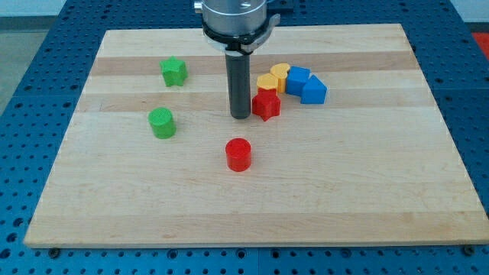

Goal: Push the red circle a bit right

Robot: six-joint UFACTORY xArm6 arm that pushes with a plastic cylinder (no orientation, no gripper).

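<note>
The red circle [238,154] stands on the wooden board [252,198], a little below the middle. My tip [241,116] is above it toward the view's top, about a block's width away and not touching it. The tip is just left of a red star [266,105], close to it or touching; I cannot tell which.
Right of the red star is a tight cluster: a yellow block [267,82], a yellow heart [280,75], a blue block [297,79] and a blue triangle-like block [313,92]. A green star [174,72] and a green circle [161,122] lie at the left.
</note>
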